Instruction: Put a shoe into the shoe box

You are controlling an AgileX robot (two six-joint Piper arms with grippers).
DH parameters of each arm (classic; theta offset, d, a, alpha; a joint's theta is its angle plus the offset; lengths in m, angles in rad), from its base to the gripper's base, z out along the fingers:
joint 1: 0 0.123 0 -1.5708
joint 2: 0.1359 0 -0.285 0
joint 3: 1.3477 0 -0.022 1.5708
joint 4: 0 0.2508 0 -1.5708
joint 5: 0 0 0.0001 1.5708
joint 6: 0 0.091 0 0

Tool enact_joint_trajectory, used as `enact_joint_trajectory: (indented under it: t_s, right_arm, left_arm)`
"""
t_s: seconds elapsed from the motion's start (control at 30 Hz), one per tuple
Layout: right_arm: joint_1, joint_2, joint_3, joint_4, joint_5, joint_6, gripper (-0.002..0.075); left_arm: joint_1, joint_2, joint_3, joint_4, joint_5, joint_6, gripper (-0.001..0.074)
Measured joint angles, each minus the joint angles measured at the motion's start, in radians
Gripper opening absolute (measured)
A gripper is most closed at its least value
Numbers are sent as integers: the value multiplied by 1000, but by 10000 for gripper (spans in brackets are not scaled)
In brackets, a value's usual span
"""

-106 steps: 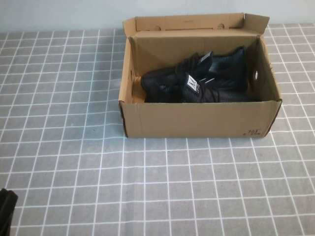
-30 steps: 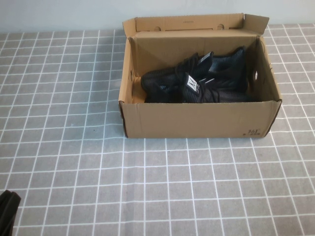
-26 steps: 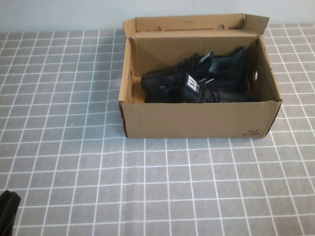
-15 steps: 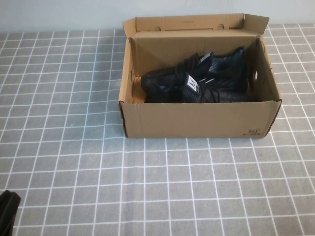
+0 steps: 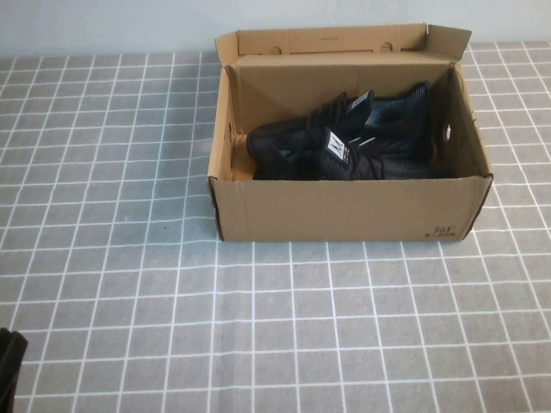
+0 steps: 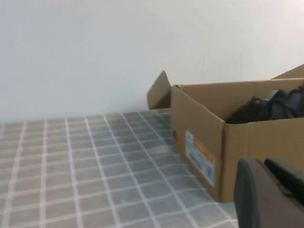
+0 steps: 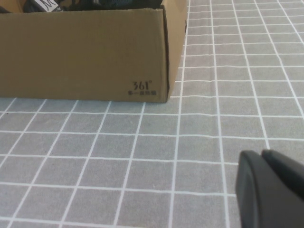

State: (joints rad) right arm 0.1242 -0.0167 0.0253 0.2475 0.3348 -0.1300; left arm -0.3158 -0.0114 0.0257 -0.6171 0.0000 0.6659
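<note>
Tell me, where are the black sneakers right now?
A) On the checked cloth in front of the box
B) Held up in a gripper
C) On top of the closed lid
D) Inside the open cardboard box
D: the black sneakers lie inside the shoe box, whose flap lid stands open at the back. The left gripper is raised above the table's near left corner, and the right gripper hangs over bare cloth, neither holding anything.

We see our left gripper [image 5: 9, 366] at the high view's lower-left corner; our right gripper [image 7: 270, 190] is outside that view.
</note>
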Motion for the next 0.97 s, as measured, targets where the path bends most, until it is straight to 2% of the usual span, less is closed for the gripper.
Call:
enact_joint_trajectory:
  t_s: [0.13,0.3,0.47,0.73,0.97]
  right_arm:
    - [0,0,0,0,0,0,-16]
    - [0,0,0,0,0,0,-16]
    - [0,0,0,0,0,0,-16]
    - [0,0,0,0,1,0,-16]
    - [0,0,0,0,1,0,-16]
  left_arm:
    - [35,0,0,209,-31,-104,-1]
    - [149,0,0,418,-69,-320,-1]
    - [217,0,0,578,-9,-489,-1]
    - [219,0,0,617,349,-562,-1]
    - [219,0,2,617,384,-565,-1]
